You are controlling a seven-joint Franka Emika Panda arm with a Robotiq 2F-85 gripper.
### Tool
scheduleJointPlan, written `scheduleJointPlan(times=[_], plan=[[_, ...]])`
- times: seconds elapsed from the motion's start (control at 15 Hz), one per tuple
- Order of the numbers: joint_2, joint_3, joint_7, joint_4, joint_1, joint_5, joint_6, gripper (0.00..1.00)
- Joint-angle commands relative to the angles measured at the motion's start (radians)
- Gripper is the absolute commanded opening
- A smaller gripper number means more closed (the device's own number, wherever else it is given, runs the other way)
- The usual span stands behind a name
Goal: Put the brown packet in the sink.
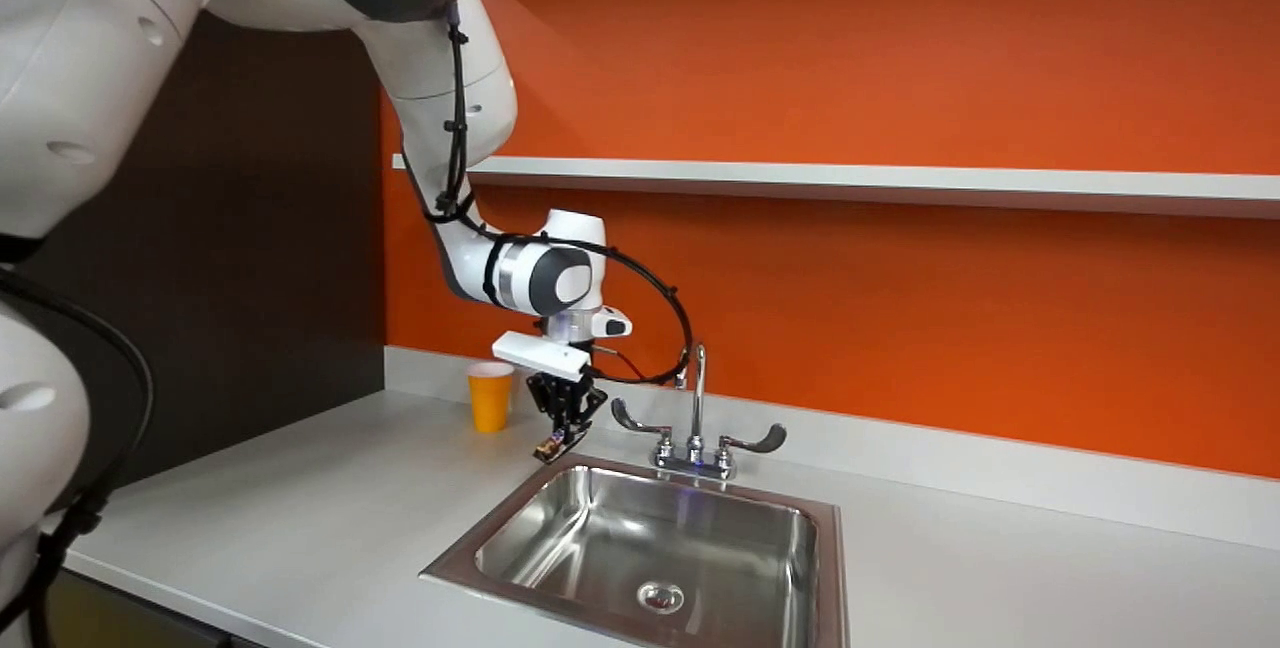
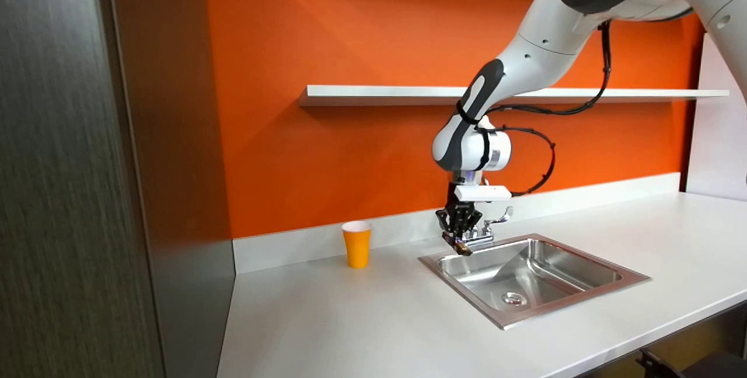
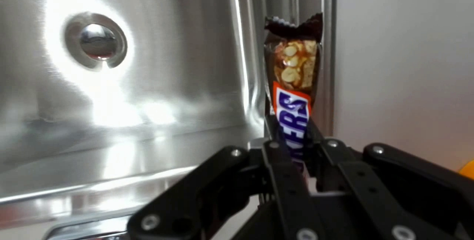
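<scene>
The brown packet (image 3: 294, 66) is a dark brown snack bar wrapper with a white, red and blue label in the wrist view. My gripper (image 3: 293, 130) is shut on it, and its lower part is hidden between the fingers. The packet's far end sticks out past the fingertips. In both exterior views the packet (image 1: 550, 445) (image 2: 461, 248) hangs tilted below the gripper (image 1: 566, 418) (image 2: 456, 229), above the sink's back corner near the faucet. The sink (image 1: 832, 558) is a steel basin; its rim (image 2: 633, 279) and bare floor (image 3: 177, 47) also show.
The chrome faucet (image 1: 697, 418) with two handles stands behind the sink, close to the gripper. A yellow-orange cup (image 1: 490, 400) (image 2: 357, 247) stands at the back of the counter (image 1: 330, 498). A white shelf (image 1: 850, 175) runs along the orange wall.
</scene>
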Motion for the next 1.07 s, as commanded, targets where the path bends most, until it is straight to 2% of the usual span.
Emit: scheduleJointPlan(times=[0.0,1.0], plan=[[-0.004,-0.011,-0.024,-0.013,-0.045,0.035,-0.002,0.04],[0.097,-0.034,-0.022,-0.066,-0.123,0.070,0.036,0.04]])
